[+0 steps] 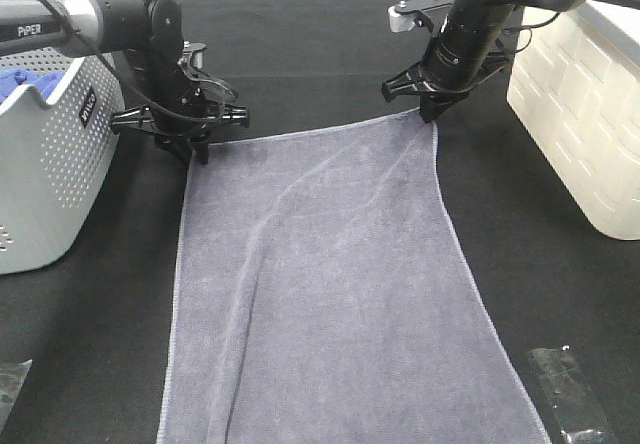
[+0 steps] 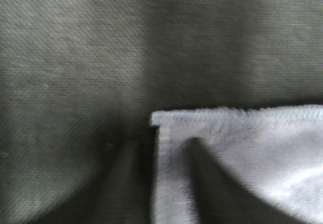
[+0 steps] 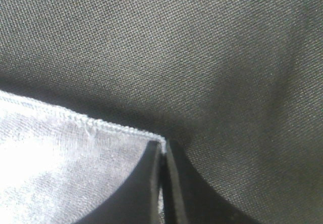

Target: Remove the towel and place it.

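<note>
The grey-lavender towel [image 1: 320, 284] lies spread flat on the black table, running from the far middle to the near edge. My left gripper [image 1: 198, 154] is at its far left corner. In the blurred left wrist view its two fingers stand apart, astride the towel's hemmed side edge [image 2: 252, 148], so the gripper [image 2: 164, 148] looks open. My right gripper [image 1: 432, 116] is at the far right corner. In the right wrist view its fingers [image 3: 162, 146] are pressed together on the towel's corner [image 3: 50, 148].
A grey perforated basket [image 1: 50, 164] with a bright blue cloth [image 1: 20, 79] in it stands at the left. A white box [image 1: 590, 114] stands at the right. A dark flat object [image 1: 570, 394] lies at the near right; another [image 1: 10, 384] at the near left.
</note>
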Robot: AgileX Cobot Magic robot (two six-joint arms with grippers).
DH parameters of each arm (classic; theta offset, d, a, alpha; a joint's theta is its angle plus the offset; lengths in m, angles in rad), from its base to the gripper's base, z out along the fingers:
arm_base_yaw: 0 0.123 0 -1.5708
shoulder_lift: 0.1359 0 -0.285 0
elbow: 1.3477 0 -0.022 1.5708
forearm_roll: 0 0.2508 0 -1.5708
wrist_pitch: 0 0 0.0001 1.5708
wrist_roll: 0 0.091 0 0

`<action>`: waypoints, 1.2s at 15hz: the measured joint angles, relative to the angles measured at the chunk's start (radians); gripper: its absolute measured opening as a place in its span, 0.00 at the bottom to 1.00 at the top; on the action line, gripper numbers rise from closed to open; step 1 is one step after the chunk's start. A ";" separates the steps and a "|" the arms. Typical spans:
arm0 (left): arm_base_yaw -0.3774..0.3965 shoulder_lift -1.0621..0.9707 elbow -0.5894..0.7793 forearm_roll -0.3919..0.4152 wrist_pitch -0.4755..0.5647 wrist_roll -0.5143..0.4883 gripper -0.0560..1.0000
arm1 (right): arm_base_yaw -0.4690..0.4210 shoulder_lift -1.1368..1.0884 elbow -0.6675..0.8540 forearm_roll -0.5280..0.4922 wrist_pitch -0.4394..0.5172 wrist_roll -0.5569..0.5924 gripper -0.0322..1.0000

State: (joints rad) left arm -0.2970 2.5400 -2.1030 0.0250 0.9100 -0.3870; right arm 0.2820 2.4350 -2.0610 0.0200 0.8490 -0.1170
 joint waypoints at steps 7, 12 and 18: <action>-0.001 0.001 0.000 -0.002 -0.122 0.058 0.05 | 0.000 0.000 0.000 -0.119 -0.014 0.058 0.03; -0.001 -0.033 0.000 0.060 -0.223 0.059 0.05 | 0.000 0.000 -0.071 -0.170 -0.048 0.080 0.03; 0.014 -0.043 0.002 0.112 -0.432 0.057 0.05 | 0.000 0.004 -0.104 -0.244 -0.192 0.083 0.03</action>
State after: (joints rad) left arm -0.2830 2.4970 -2.1010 0.1370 0.4780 -0.3300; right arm 0.2820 2.4390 -2.1650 -0.2240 0.6570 -0.0340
